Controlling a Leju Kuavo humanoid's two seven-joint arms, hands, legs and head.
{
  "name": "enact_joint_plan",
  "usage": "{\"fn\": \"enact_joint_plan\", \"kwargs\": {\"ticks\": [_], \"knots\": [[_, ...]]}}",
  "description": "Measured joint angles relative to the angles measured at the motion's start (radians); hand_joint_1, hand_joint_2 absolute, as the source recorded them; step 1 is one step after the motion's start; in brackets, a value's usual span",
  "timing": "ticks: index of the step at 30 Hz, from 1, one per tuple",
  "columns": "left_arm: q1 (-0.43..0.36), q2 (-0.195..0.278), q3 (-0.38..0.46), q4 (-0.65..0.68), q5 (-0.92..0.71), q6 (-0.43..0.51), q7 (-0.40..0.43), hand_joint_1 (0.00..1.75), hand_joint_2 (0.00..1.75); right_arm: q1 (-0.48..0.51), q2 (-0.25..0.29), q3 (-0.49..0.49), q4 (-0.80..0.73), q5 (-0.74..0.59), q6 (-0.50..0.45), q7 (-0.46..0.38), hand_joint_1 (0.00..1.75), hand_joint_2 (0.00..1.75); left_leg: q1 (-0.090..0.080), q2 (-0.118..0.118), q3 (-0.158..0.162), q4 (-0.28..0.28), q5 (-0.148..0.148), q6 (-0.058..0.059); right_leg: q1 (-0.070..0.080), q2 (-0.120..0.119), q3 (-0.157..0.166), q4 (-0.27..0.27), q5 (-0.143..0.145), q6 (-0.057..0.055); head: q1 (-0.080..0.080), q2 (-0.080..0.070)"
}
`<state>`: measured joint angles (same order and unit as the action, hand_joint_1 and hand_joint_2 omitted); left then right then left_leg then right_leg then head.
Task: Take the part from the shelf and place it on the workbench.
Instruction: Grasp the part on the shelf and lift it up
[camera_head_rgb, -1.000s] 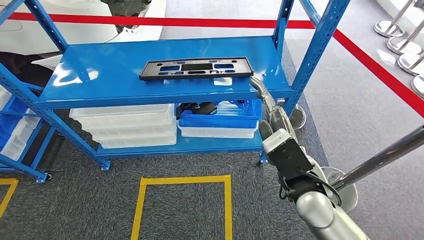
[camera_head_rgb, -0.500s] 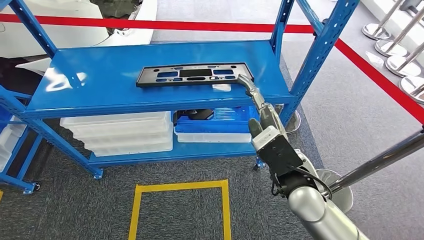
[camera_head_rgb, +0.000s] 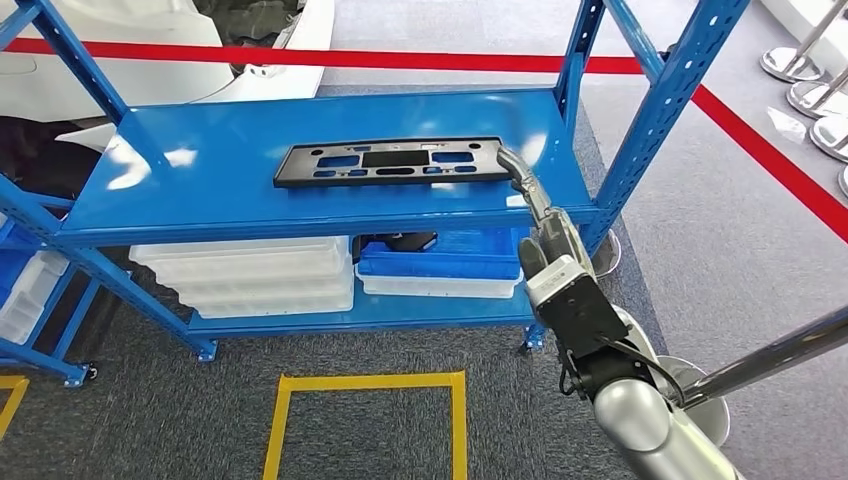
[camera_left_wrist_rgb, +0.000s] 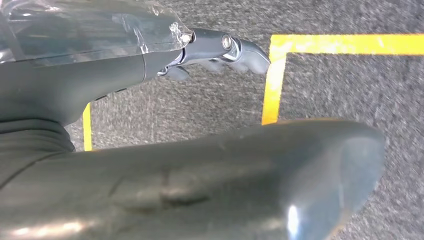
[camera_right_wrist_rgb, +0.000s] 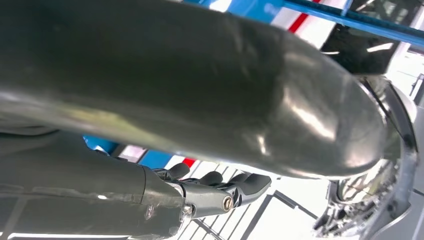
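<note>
Reaching is the step in hand: the right hand (camera_head_rgb: 522, 178), fingers apart and holding nothing, sits at the near end of the part (camera_head_rgb: 391, 162) lying flat on the shelf (camera_head_rgb: 200, 190); next it must close on that end.

The part (camera_head_rgb: 393, 162) is a long, flat black plate with rectangular cut-outs, lying flat on the blue shelf (camera_head_rgb: 200, 190), its right end seemingly touching a fingertip.
</note>
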<state>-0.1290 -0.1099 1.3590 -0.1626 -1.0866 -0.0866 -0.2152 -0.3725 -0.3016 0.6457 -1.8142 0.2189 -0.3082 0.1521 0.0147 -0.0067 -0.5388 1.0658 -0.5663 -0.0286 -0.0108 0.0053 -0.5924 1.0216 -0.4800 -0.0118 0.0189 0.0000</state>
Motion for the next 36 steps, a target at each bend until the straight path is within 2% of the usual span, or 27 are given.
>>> {"fn": "enact_joint_plan", "kwargs": {"ticks": [1, 3, 4, 5, 6, 8, 9, 10, 15, 18, 19, 20, 22, 23, 24, 26, 27, 28, 30, 32, 33, 34, 36], "knots": [[0.0, 0.0, 0.0, 0.0, 0.0, 0.0, 0.0, 0.0, 0.0, -0.001, 0.0, 0.0, 0.0, 0.0, 0.0, 0.0, 0.0, 0.0, 0.001, 0.0, -0.026, 0.055, -0.024, -0.003, -0.001, -0.002, 0.007, -0.003, -0.004, -0.005, -0.007, 0.0], [0.001, -0.001, 0.0, 0.0, 0.0, 0.0, 0.0, 0.0, 0.0, -0.001, 0.001, 0.0, 0.0, 0.0, -0.002, 0.0, 0.0, 0.0, 0.001, 0.001, -0.106, 0.192, -0.072, -0.006, 0.001, -0.005, 0.019, -0.003, -0.014, -0.012, -0.02, 0.0], [0.003, -0.001, 0.0, 0.0, 0.0, 0.0, 0.0, 0.0, 0.0, -0.001, 0.001, 0.0, 0.0, 0.0, -0.003, 0.0, 0.0, 0.0, 0.001, 0.001, -0.139, 0.236, -0.075, -0.006, 0.002, -0.005, 0.026, -0.003, -0.021, -0.013, -0.024, 0.0], [0.005, -0.001, 0.0, 0.0, 0.0, 0.0, 0.0, 0.0, 0.0, 0.0, 0.001, 0.0, 0.0, 0.0, -0.003, 0.0, 0.0, 0.0, 0.001, 0.001, -0.155, 0.244, -0.057, -0.006, 0.002, -0.004, 0.034, -0.003, -0.027, -0.013, -0.027, 0.0], [0.006, -0.001, 0.0, 0.0, 0.0, 0.0, 0.0, 0.0, 0.0, 0.0, 0.001, 0.0, 0.0, 0.0, -0.004, 0.0, 0.0, 0.0, 0.001, 0.001, -0.152, 0.211, -0.018, -0.004, 0.002, -0.003, 0.045, -0.003, -0.035, -0.011, -0.031, 0.0], [0.008, -0.001, 0.0, 0.0, 0.0, 0.0, 0.0, 0.0, 0.0, 0.0, 0.0, 0.0, 0.0, 0.0, -0.004, 0.0, 0.0, 0.0, 0.0, 0.0, -0.111, 0.082, 0.073, 0.003, 0.002, -0.001, 0.067, -0.003, -0.051, -0.006, -0.039, 0.0], [0.008, -0.001, 0.0, 0.0, 0.0, 0.0, 0.0, 0.0, 0.0, 0.0, 0.0, 0.0, 0.0, 0.0, -0.005, 0.0, 0.0, 0.0, -0.001, 0.0, -0.092, 0.032, 0.1, 0.007, 0.003, -0.001, 0.074, -0.003, -0.058, -0.004, -0.042, 0.0], [0.008, -0.001, 0.0, 0.0, 0.0, 0.0, 0.0, 0.0, 0.0, 0.0, 0.0, 0.0, 0.0, 0.0, -0.005, 0.0, 0.0, 0.0, -0.002, -0.001, -0.082, 0.005, 0.111, 0.009, 0.003, -0.001, 0.078, -0.003, -0.062, -0.002, -0.043, 0.0], [0.008, -0.001, 0.0, 0.0, 0.0, 0.0, 0.0, 0.0, 0.0, -0.001, 0.0, 0.0, 0.0, 0.0, -0.005, 0.0, 0.0, 0.0, -0.005, -0.001, -0.08, -0.001, 0.107, 0.01, 0.006, 0.0, 0.079, -0.003, -0.064, 0.001, -0.044, 0.0], [0.008, -0.001, 0.0, 0.0, 0.0, 0.0, 0.0, 0.0, 0.0, -0.001, 0.001, 0.0, 0.0, 0.0, -0.005, 0.0, 0.0, 0.0, -0.009, 0.001, -0.078, -0.017, 0.101, 0.014, 0.006, 0.003, 0.076, -0.001, -0.067, 0.009, -0.043, 0.0], [0.008, -0.001, 0.0, 0.0, -0.001, 0.0, 0.0, 0.0, 0.0, -0.002, 0.001, -0.001, 0.0, 0.002, -0.006, 0.0, 0.0, 0.0, -0.007, 0.002, -0.069, -0.027, 0.097, 0.023, 0.005, 0.003, 0.066, 0.023, -0.082, 0.018, -0.038, 0.0], [0.007, -0.001, 0.0, 0.0, -0.002, 0.0, -0.001, 0.0, 0.0, -0.001, 0.0, -0.001, 0.0, 0.003, -0.007, -0.001, 0.0, 0.0, -0.004, 0.003, -0.059, -0.035, 0.09, 0.033, 0.003, 0.002, 0.03, 0.086, -0.108, 0.028, -0.03, 0.0], [0.006, -0.001, 0.0, 0.0, -0.004, 0.0, -0.002, 0.0, 0.0, 0.004, -0.001, -0.003, 0.0, 0.005, -0.009, -0.001, 0.0, 0.0, 0.0, 0.003, -0.034, -0.047, 0.075, 0.048, -0.002, 0.0, -0.064, 0.24, -0.154, 0.044, -0.014, 0.0], [0.007, -0.001, 0.0, 0.0, -0.005, 0.0, -0.002, 0.0, 0.0, 0.007, -0.002, -0.003, 0.0, 0.005, -0.009, -0.001, 0.0, 0.0, 0.0, 0.003, -0.026, -0.047, 0.068, 0.049, -0.004, 0.0, -0.102, 0.28, -0.147, 0.045, -0.009, 0.0], [0.008, -0.001, 0.0, 0.0, -0.006, 0.0, -0.002, 0.0, 0.0, 0.009, -0.002, -0.003, 0.0, 0.005, -0.009, -0.001, 0.0, 0.0, 0.0, 0.003, -0.016, -0.047, 0.06, 0.047, -0.004, -0.001, -0.107, 0.259, -0.111, 0.044, -0.005, 0.0], [0.009, -0.001, 0.0, 0.0, -0.008, 0.0, -0.003, 0.0, 0.0, 0.009, -0.002, -0.003, 0.0, 0.005, -0.009, -0.001, 0.0, 0.0, 0.001, 0.001, 0.005, -0.048, 0.043, 0.041, -0.003, -0.001, -0.069, 0.134, -0.016, 0.039, 0.004, 0.0], [0.008, -0.002, 0.0, 0.0, -0.008, -0.001, -0.004, 0.0, 0.0, 0.009, -0.002, -0.003, 0.0, 0.005, -0.009, -0.001, 0.0, 0.0, 0.0, 0.0, 0.013, -0.047, 0.035, 0.035, -0.001, -0.001, -0.046, 0.074, 0.013, 0.035, 0.007, 0.0], [0.007, -0.002, 0.0, 0.0, -0.009, -0.001, -0.004, 0.0, 0.0, 0.008, -0.002, -0.003, 0.0, 0.005, -0.009, -0.001, 0.0, 0.0, 0.0, 0.0, 0.016, -0.048, 0.029, 0.03, 0.002, -0.001, -0.03, 0.037, 0.024, 0.03, 0.009, 0.0], [0.003, -0.002, 0.0, 0.0, -0.01, -0.002, -0.006, 0.0, 0.0, 0.007, -0.002, -0.004, 0.0, 0.005, -0.01, -0.002, 0.0, 0.0, -0.001, 0.0, 0.021, -0.053, 0.022, 0.017, 0.008, 0.002, -0.021, 0.019, 0.011, 0.018, 0.008, 0.0], [0.002, -0.001, 0.0, 0.0, -0.01, -0.002, -0.007, 0.0, 0.0, 0.006, -0.002, -0.005, 0.0, 0.006, -0.011, -0.002, 0.0, 0.0, -0.001, 0.002, 0.029, -0.051, 0.012, 0.006, 0.004, 0.005, -0.011, 0.009, 0.006, 0.007, 0.004, 0.0], [0.001, -0.002, 0.0, 0.001, -0.01, -0.003, -0.008, 0.0, 0.0, 0.006, -0.003, -0.006, 0.0, 0.006, -0.012, -0.002, 0.0, 0.0, -0.001, 0.002, 0.025, -0.031, 0.001, 0.001, 0.002, 0.004, -0.003, 0.003, 0.003, 0.001, -0.001, 0.0], [0.0, -0.002, 0.0, 0.001, -0.01, -0.003, -0.008, 0.0, 0.0, 0.006, -0.002, -0.006, 0.0, 0.006, -0.012, -0.002, 0.0, 0.0, -0.001, 0.002, 0.008, 0.008, -0.017, -0.003, 0.0, 0.003, 0.006, -0.003, 0.001, -0.005, -0.006, 0.0], [0.001, -0.002, 0.0, 0.001, -0.01, -0.003, -0.009, 0.0, 0.0, 0.007, -0.002, -0.006, 0.0, 0.006, -0.013, -0.003, 0.0, 0.0, 0.0, 0.003, -0.064, 0.137, -0.062, -0.008, 0.001, 0.0, 0.018, -0.004, -0.01, -0.014, -0.02, 0.0]]}}
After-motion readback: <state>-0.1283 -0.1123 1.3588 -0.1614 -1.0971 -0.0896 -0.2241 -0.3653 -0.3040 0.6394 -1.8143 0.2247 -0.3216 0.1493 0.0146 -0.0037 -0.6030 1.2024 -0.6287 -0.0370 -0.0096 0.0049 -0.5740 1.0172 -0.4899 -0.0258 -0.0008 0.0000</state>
